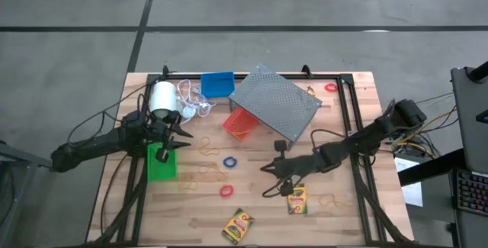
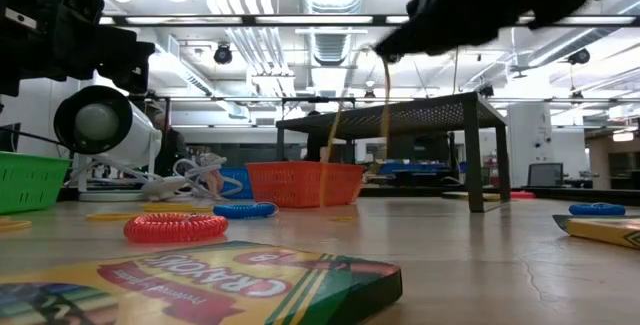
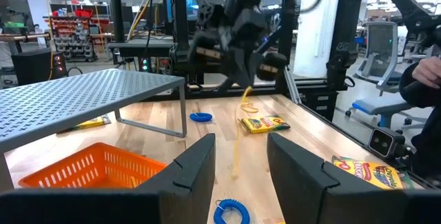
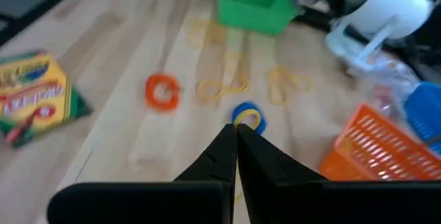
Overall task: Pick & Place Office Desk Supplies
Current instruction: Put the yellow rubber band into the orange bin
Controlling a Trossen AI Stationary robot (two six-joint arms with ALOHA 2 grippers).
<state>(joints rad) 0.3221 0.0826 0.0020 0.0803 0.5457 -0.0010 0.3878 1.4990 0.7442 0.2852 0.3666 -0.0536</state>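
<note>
1. From above, the left jaws hover by the far right corner of the green bin [image 1: 161,164], with the white lamp [image 1: 162,98] just behind them. The right jaws hang over open bench [image 1: 343,210]. One crayon box [image 1: 296,199] lies just beside them and the other crayon box [image 1: 239,226] a little further off. A blue ring [image 1: 229,161] and a red ring [image 1: 226,191] lie between the two pairs of jaws. The orange bin [image 1: 240,123] and blue bin [image 1: 217,85] sit beyond them, by the grey rack [image 1: 276,101].
2. At bench height, the right jaws are pinched shut on a yellow rubber band [image 2: 385,105]. Its loop dangles from them in front of the orange bin [image 2: 305,183]. Nearer the camera than the jaws are the red ring [image 2: 175,228] and a crayon box [image 2: 200,285].
3. From the left wrist, the left jaws stand apart with nothing between the fingers [image 3: 189,176]. Straight ahead of them the rubber band [image 3: 238,141] hangs from the right jaws. A blue ring [image 3: 231,211] lies just under the left jaws, the orange bin [image 3: 89,169] is beside them, and a crayon box [image 3: 264,123] is farther off.
4. From the right wrist, the fingers [image 4: 224,156] are pressed together. The blue ring [image 4: 247,116] lies just ahead of them, with the red ring [image 4: 162,90] and loose yellow bands [image 4: 224,86] near it. The green bin [image 4: 253,3] is well beyond.
</note>
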